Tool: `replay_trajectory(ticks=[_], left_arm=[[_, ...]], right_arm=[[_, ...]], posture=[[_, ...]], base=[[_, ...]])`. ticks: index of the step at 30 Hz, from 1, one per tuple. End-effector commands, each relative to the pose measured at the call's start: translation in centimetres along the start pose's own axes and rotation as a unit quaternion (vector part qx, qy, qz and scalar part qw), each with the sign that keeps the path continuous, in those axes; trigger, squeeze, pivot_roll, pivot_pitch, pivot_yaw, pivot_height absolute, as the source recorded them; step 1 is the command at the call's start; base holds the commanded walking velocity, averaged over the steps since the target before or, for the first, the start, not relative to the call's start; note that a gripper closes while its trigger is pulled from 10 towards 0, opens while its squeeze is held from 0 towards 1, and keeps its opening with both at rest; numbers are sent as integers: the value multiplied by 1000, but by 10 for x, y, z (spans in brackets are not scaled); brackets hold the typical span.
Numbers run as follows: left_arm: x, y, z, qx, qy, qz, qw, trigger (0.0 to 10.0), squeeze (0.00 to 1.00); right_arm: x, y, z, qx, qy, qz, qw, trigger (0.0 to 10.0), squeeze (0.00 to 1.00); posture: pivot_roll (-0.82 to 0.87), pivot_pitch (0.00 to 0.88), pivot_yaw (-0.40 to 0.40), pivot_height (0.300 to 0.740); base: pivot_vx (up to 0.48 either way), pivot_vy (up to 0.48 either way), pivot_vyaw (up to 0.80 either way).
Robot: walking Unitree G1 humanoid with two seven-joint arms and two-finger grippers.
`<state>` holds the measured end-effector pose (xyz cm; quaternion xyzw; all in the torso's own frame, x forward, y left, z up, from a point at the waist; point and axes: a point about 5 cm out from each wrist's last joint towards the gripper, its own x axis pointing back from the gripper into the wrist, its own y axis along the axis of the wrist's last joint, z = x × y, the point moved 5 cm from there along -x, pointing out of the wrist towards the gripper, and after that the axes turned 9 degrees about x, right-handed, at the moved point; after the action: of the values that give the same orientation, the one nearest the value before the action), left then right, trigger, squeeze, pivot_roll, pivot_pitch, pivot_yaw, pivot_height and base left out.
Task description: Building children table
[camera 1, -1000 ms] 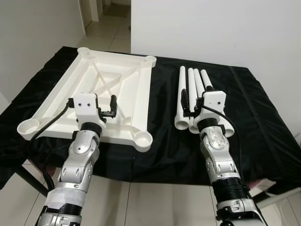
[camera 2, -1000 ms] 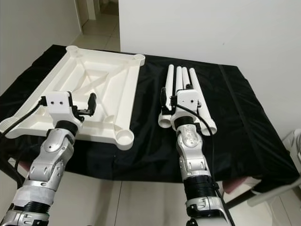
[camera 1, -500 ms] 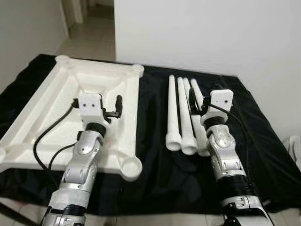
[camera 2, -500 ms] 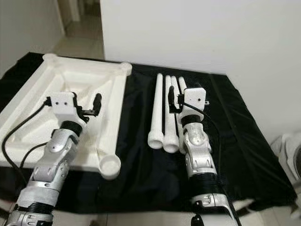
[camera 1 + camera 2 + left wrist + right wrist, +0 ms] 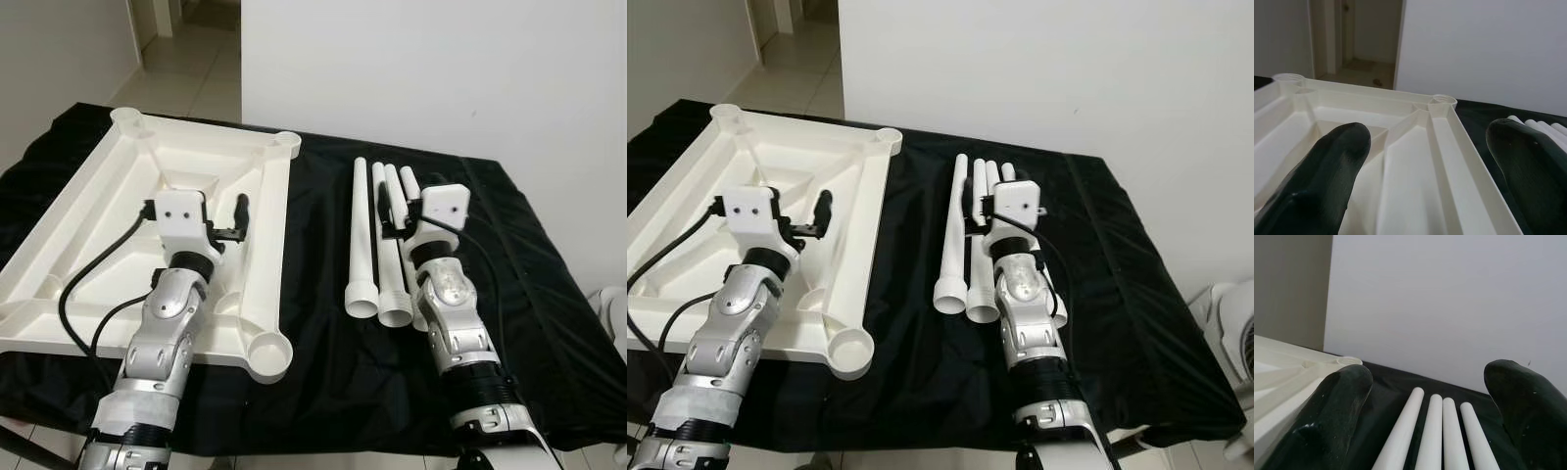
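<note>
The head camera has swung and steadied since a moment ago; nothing on the black cloth (image 5: 323,343) has moved, so assembly has not begun. The upturned white tabletop (image 5: 118,245) lies at the left, its corner sockets empty. Four white legs (image 5: 377,245) lie beside it. The left gripper (image 5: 220,220) and the right gripper (image 5: 982,211) hover with fingers apart, holding nothing.

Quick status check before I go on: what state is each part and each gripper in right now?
Table top: upside down on the black cloth, ribs up, all corner sockets empty.
Table legs: four, lying loose side by side on the cloth, none fitted.
Left gripper: open, over the table top, holding nothing.
Right gripper: open, over the legs, holding nothing.
Black cloth: spread over the work surface.
</note>
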<state>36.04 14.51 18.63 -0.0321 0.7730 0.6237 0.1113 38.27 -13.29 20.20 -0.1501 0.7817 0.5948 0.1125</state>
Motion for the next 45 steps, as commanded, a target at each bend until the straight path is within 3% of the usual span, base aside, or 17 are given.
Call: replay_trajectory(ticks=[1,10,22,27,30,35,40,45], left_arm=[[-1,-5,-11,-1,-31,15,999,10000,0],[-2,-7,-11,5,-24,15,1000,10000,0],[4,4,-9,12,3,-5,1000,10000,0],[6,6,-10,-17,-12,-6,1000,10000,0],[3,23,-10,-18,-21,-29,999,10000,0],[2,31,-8,-22,-18,-37,999,10000,0],[2,18,-3,-13,-8,-19,1000,10000,0],[-7,3,-5,-8,-5,0,1000,10000,0]], right_arm=[[-2,-2,-2,4,2,5,1000,10000,0],[-3,0,-4,0,-4,8,1000,10000,0],[-1,3,-5,-5,-23,5,1000,10000,0],[-1,4,-7,-5,-28,3,1000,10000,0],[-1,8,-12,-4,-35,-3,999,10000,0],[0,8,-17,-2,-42,-5,999,10000,0],[3,3,-15,-4,-39,3,999,10000,0],[-2,3,-12,-6,-37,6,999,10000,0]], posture=[[153,31,-85,740],[143,62,-79,740],[152,33,-54,740],[153,26,-48,740],[149,15,-41,740],[141,3,-36,740],[134,0,-32,740],[120,0,-24,740]], base=[[0,0,0],[0,0,0],[0,0,0],[0,0,0],[0,0,0],[0,0,0],[0,0,0],[0,0,0]])
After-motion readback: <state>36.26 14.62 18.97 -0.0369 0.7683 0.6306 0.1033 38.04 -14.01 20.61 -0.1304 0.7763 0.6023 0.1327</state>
